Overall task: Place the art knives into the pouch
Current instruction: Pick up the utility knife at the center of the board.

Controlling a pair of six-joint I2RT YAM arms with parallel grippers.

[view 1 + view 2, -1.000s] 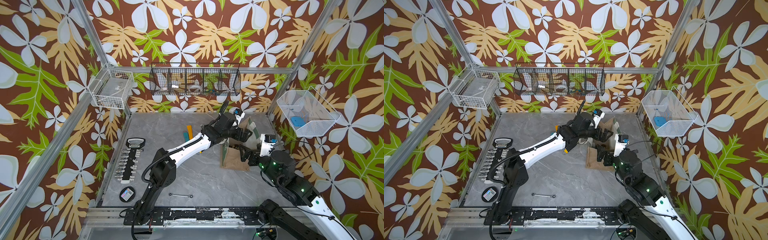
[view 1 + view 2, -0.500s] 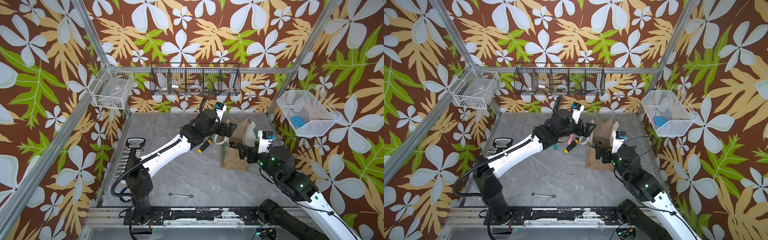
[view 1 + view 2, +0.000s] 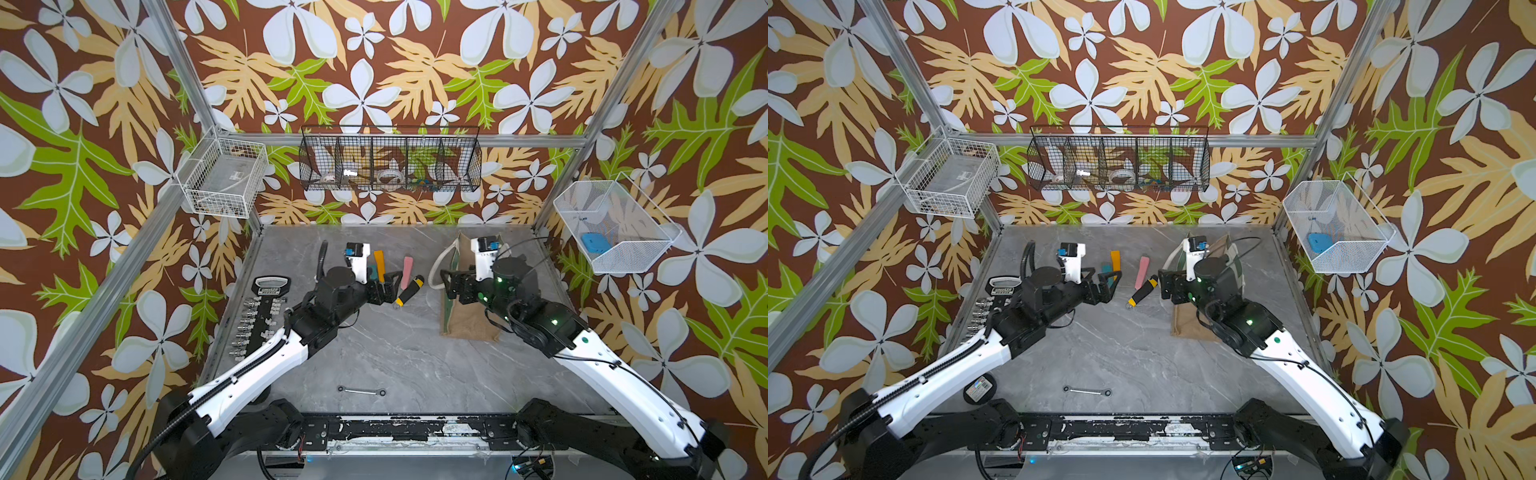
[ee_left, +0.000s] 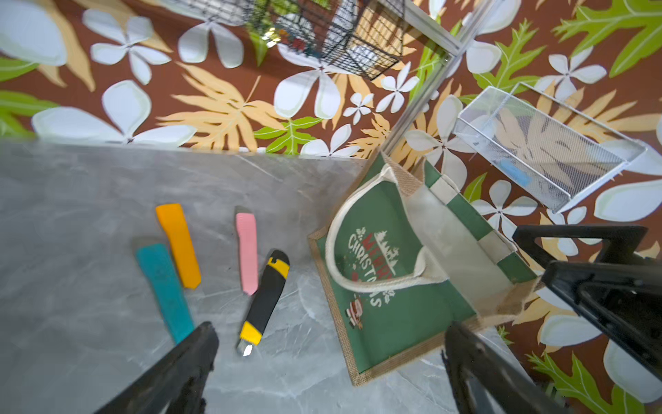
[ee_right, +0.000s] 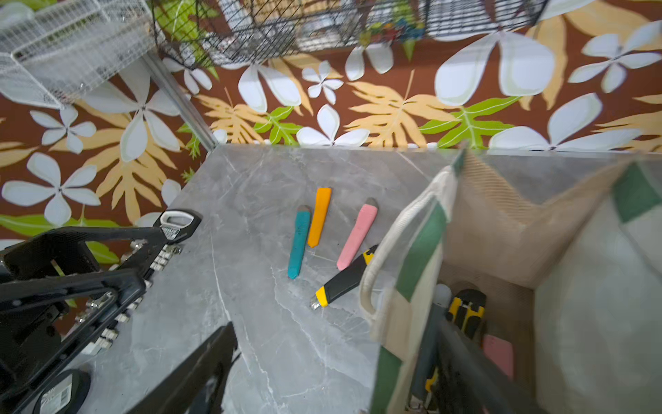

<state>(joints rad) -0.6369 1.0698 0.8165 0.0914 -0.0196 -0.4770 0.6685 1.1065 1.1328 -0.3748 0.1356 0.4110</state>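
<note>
Seemingly the task is part done: inside the pouch (image 4: 412, 315), which stands open at the right of the bench (image 3: 395, 353), a yellow-and-black knife (image 5: 465, 312) and a pink thing (image 5: 498, 355) are seen, while four more are laid out on the bench to its left: a teal knife (image 4: 164, 290), an orange knife (image 4: 179, 247), a pink knife (image 4: 247, 251) and, nearest the pouch, a black knife (image 4: 267, 297). None of these is held. The left hand (image 3: 385, 286) is spread wide and hangs empty over the teal knife's near end, so a pick is judged the step in hand, with carry and drop left to do. The right hand (image 3: 451, 286) is moving left, high above the pouch's left rim, jaws apart, with no finger inside the pouch; no grip is shown. The bench is grey and marbled, with a wrench (image 3: 361, 390) near its front and a socket rack (image 3: 262, 316) at its left. Leaf-print walls enclose it, and wire baskets (image 3: 390, 166) are hung on them.
</note>
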